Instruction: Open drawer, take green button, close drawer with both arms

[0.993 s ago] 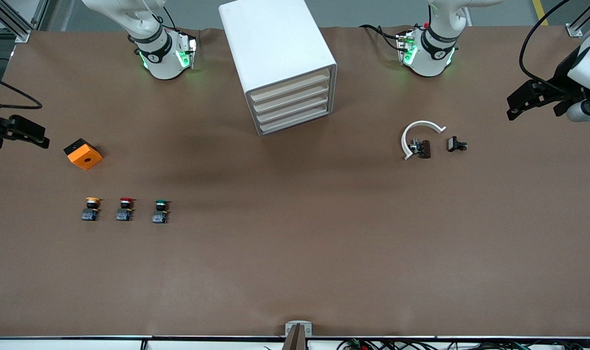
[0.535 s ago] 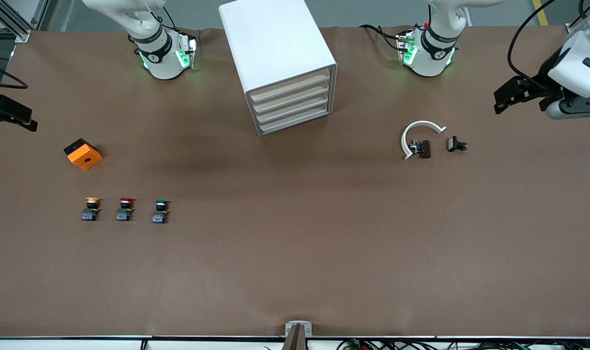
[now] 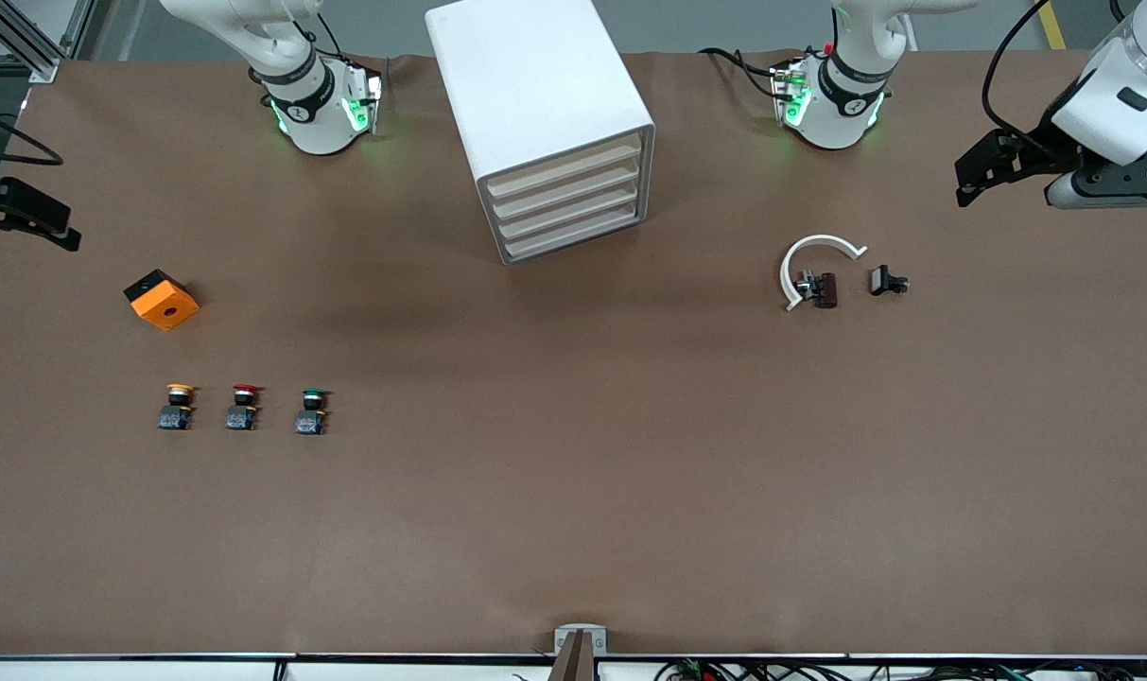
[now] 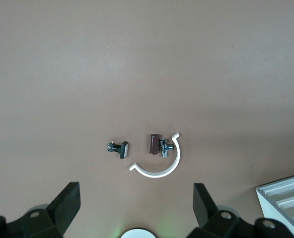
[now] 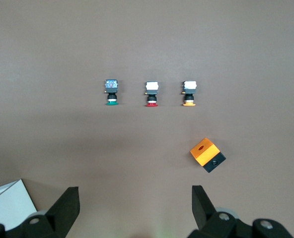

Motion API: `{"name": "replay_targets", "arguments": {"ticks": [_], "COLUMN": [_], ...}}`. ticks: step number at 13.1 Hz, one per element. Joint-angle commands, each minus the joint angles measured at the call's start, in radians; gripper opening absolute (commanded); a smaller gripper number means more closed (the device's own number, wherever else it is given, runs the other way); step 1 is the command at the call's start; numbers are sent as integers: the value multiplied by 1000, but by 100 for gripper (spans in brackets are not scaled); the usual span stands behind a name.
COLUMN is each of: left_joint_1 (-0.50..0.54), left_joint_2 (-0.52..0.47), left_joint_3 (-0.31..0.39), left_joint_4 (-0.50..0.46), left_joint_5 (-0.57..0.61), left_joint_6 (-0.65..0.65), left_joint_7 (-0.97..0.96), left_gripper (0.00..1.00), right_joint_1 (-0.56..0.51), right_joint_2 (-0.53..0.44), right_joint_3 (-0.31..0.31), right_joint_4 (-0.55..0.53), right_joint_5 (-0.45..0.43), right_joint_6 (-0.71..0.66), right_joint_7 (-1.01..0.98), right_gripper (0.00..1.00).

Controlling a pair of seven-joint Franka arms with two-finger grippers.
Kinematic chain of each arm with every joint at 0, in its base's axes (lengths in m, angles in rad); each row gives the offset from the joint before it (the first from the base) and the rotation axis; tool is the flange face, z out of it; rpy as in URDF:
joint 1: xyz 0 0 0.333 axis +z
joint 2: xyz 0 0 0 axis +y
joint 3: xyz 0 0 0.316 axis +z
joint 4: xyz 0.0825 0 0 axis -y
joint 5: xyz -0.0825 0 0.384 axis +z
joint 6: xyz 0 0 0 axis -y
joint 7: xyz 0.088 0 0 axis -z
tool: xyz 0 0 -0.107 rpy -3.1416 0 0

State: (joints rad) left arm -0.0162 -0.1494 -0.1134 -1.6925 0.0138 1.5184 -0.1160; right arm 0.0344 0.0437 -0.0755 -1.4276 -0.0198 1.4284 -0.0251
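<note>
We kept both grippers spread, holding nothing; left gripper (image 3: 978,176) hung over table's left-arm end, w/ white clip (image 4: 159,166) nearest it; right gripper (image 3: 25,216) hung over right-arm end, orange block (image 3: 162,300) nearby; green button (image 3: 312,410) sat past that block, beside red button (image 3: 243,407); cabinet (image 3: 540,123) drawers (image 3: 570,210) were shut.

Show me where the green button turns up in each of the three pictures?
Front view: the green button stands on the table at the cabinet-side end of a row with the red button and yellow button.
Left wrist view: not in it.
Right wrist view: green button at one end of the same row.
Shared landmark: the orange box, also at.
</note>
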Motion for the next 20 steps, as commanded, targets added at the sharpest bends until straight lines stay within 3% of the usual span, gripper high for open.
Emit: {"name": "replay_targets", "arguments": {"ticks": [1,3,9,20], "left_joint_1": [25,30,28,36], "left_joint_2": [-30,-32,-39,-44], "left_joint_3": [-2,-6,-12,-2], "left_joint_4": [-21,-21,4,51], "left_joint_5": [-8,-8,-11,-11], "left_joint_6": [11,5,3,-49], "left_joint_7": [26,26,27,96], "left_gripper": [100,100,100,100], "right_joint_1": [-2,-22,-41,-54], "right_joint_2": [-91,-133,-177,-199], "right_joint_3": [-1,3,10,10], "right_joint_4": [-117,-177,-223,-229], "right_joint_5": [9,11,11,61], "right_joint_6": [56,92,107,101], "right_joint_7": [25,25,25,77], "right_gripper": [100,100,100,100]}}
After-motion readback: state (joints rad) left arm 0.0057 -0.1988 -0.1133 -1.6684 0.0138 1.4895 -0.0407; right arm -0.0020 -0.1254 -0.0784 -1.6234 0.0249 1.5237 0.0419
